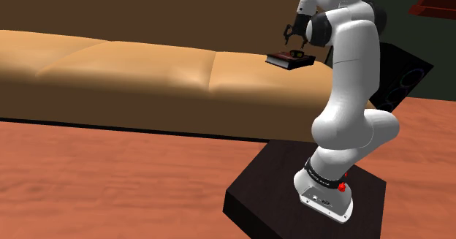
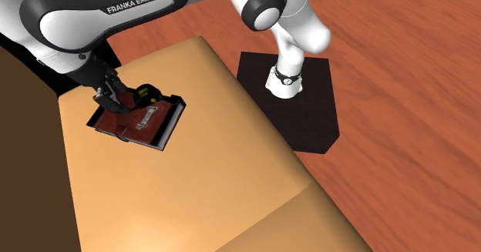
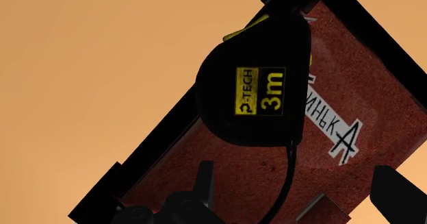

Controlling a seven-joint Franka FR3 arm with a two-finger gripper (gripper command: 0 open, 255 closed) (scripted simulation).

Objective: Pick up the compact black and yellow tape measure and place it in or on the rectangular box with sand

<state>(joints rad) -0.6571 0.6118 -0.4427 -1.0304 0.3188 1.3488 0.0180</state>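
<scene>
Tape measure point(image 3: 253, 85), compact and black with yellow trim, lies flat on the rectangular box point(image 3: 369, 85), a black-rimmed tray whose reddish-brown sandy surface carries white lettering. Its labelled face is turned up toward the wrist camera. Its long axis runs from a narrower end near one corner of the box to a broad rounded end over the sand, slanting closer to the box's long side than across it. In the wrist view one flank of the case overlaps the black rim, with a sliver of yellow showing there. A thin black strap trails from the case across the sand toward the gripper point(image 3: 295, 173).

There is one tape measure point(image 2: 146, 95) and one box point(image 2: 158, 131). There is also one white arm with one black gripper point(image 2: 116, 102) and two fingers point(image 3: 400, 195). The case is teardrop-shaped and glossy black, and a yellow-and-black label on it reads "P-TECH" and "3m".

The jaws stand apart with only sand and the strap between them, so they hold nothing. In the shoulder view the gripper point(image 1: 296, 36) hangs just above the box point(image 1: 281, 59), and the tape measure point(image 1: 297, 53) is a small dark lump on top of it. The box rests on a tan cushioned couch seat point(image 1: 131, 69) that shows three cushion sections, near the end closest to the arm. The arm's black box stand point(image 1: 270, 194) sits on a reddish wooden floor point(image 1: 109, 186).
</scene>
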